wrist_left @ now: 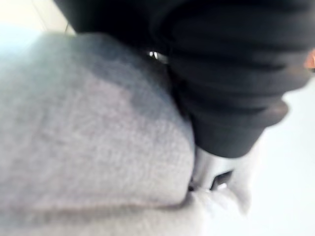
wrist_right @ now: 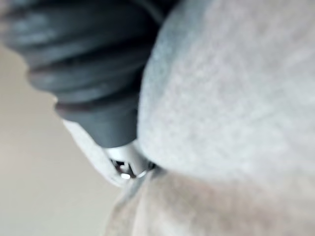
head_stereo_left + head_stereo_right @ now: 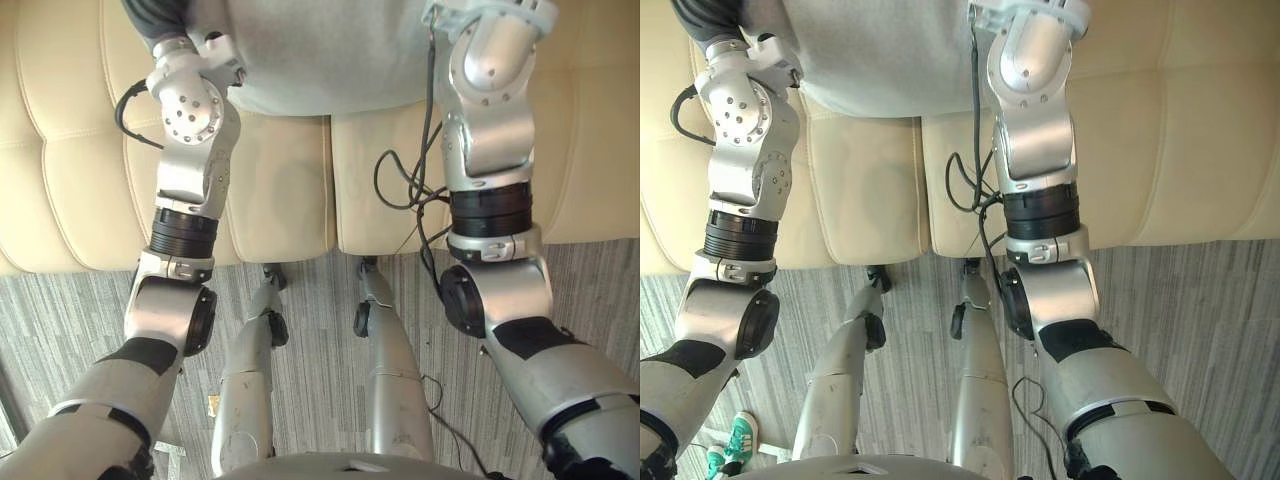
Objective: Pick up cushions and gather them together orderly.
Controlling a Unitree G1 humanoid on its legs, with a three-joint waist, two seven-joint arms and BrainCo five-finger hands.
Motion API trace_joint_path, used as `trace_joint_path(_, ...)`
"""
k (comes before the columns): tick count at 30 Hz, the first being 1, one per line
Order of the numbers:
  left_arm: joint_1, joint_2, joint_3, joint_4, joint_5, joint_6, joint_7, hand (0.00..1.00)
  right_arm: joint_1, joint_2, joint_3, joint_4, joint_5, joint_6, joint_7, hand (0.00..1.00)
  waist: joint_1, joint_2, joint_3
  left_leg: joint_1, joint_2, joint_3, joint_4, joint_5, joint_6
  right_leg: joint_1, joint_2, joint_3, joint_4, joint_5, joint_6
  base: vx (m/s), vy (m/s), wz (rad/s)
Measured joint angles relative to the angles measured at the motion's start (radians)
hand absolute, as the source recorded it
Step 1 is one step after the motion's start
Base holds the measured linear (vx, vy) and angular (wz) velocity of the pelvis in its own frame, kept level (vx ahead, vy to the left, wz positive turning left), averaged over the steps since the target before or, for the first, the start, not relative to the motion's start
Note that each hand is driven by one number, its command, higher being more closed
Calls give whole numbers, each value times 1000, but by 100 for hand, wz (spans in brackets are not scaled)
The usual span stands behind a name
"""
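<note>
Left robot hand (image 1: 231,98) is pushing into the left side of the grey cushion (image 3: 330,50), which is sitting between both arms over the cream sofa (image 3: 60,150). Right robot hand (image 2: 93,73) is pushing into its right side. I cannot tell whether either is open or closed.

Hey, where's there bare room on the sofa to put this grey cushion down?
Bare sofa seat lies open left of the left hand, and more right of the right hand. The middle is crowded: the grey cushion spans between both hands.
</note>
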Motion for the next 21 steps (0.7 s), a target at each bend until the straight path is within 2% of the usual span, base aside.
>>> trace_joint_path(4, -22, 4, 27, 40, -37, -8, -23, 0, -24, -78, -17, 40, 7, 8, 2, 0, -7, -1, 9, -4, -2, -25, -30, 26, -2, -7, -2, -29, 13, -11, -7, 20, -8, 17)
trace_joint_path(7, -58, 45, 48, 73, -63, -7, -48, 0, -85, -131, -19, 83, 81, 5, 9, 0, -10, -1, 22, -8, -5, -30, -66, 56, -1, -34, -3, -37, 40, -23, -13, 5, -18, 13)
trace_joint_path(11, -84, 127, 123, 164, -137, 0, -113, 0, -107, -213, -39, 168, 232, -8, 47, 0, -21, -2, 34, -7, -1, -42, -75, 72, -3, -34, -2, -56, 50, -27, -20, 7, -22, 6)
trace_joint_path(14, -75, 192, 207, 262, -224, 6, -149, 0, -104, -294, -114, 246, 337, -10, 58, 0, -24, -3, 35, -2, -1, -47, -77, 74, -3, -28, -2, -57, 52, -28, -21, 5, -14, 3)
trace_joint_path(18, 3, 251, 298, 287, -296, 10, -172, 0, -21, -365, -206, 339, 476, -13, 57, 0, -25, -15, 43, 41, -2, -48, -92, 74, -3, 11, -2, -58, 52, -34, -20, 0, 0, 0)
trace_joint_path(20, 39, 266, 313, 288, -313, 10, -185, 0, 30, -369, -243, 347, 539, -18, 58, 0, -26, -16, 43, 63, -3, -49, -97, 73, -3, 33, -2, -58, 51, -38, -18, 32, -17, 1)
trace_joint_path(21, 64, 269, 327, 286, -313, 7, -197, 0, 63, -368, -261, 347, 593, -34, 58, 0, -26, -16, 43, 74, -3, -49, -98, 71, -3, 43, -2, -58, 49, -39, -18, 31, -16, -1)
